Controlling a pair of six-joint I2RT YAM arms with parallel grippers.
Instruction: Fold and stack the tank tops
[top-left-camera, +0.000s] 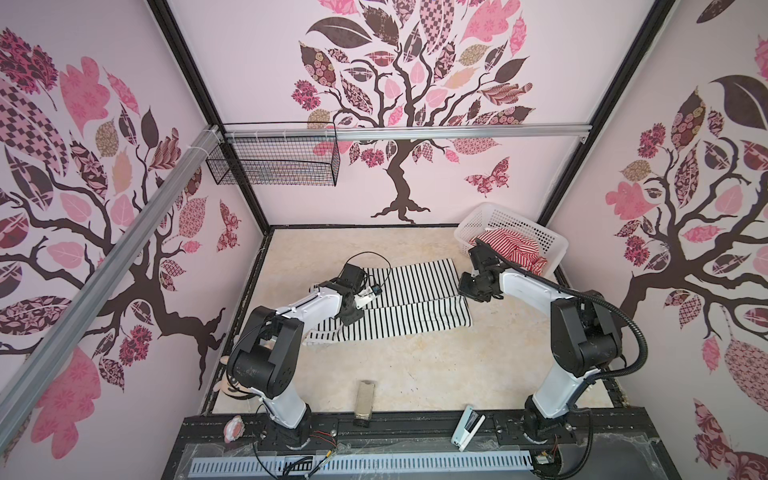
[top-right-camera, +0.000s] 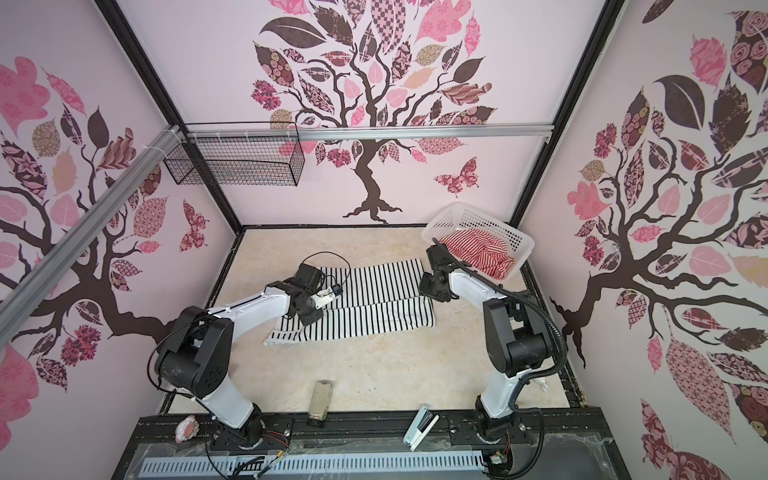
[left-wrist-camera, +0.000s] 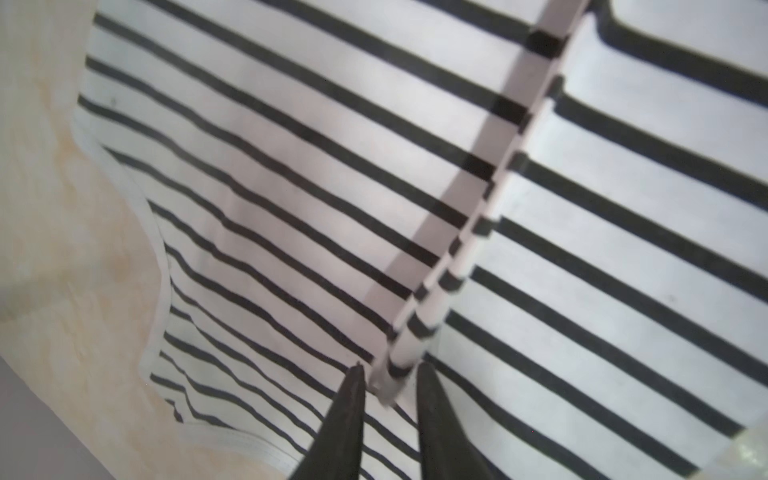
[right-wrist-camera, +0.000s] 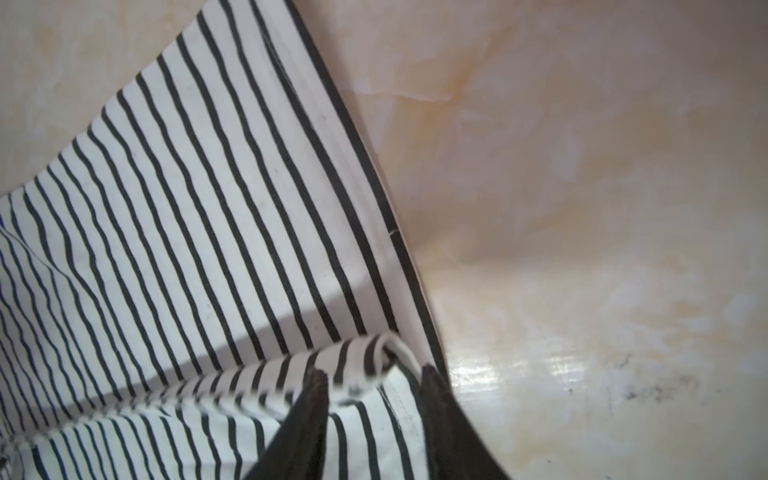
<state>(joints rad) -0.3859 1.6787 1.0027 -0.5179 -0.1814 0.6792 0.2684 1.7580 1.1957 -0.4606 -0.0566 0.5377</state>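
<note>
The black-and-white tank top (top-left-camera: 415, 299) (top-right-camera: 374, 299) lies on the table, its near long side folded over the middle. My left gripper (top-left-camera: 350, 321) (top-right-camera: 311, 320) stands over its left part. In the left wrist view that gripper (left-wrist-camera: 390, 368) is open, with the folded edge (left-wrist-camera: 440, 291) running loose between its tips. My right gripper (top-left-camera: 471, 293) (top-right-camera: 430, 291) is at the garment's right end. In the right wrist view it (right-wrist-camera: 374, 370) is open too, a curled corner (right-wrist-camera: 374, 353) lying between the fingers. The red-and-white tank top (top-left-camera: 511, 247) (top-right-camera: 478, 249) sits crumpled in the basket.
A white lattice basket (top-left-camera: 498, 216) (top-right-camera: 469, 214) stands at the back right corner. A black wire basket (top-left-camera: 274, 162) hangs on the back wall. A grey block (top-left-camera: 365, 401) and a white stapler-like object (top-left-camera: 469, 426) lie at the front edge.
</note>
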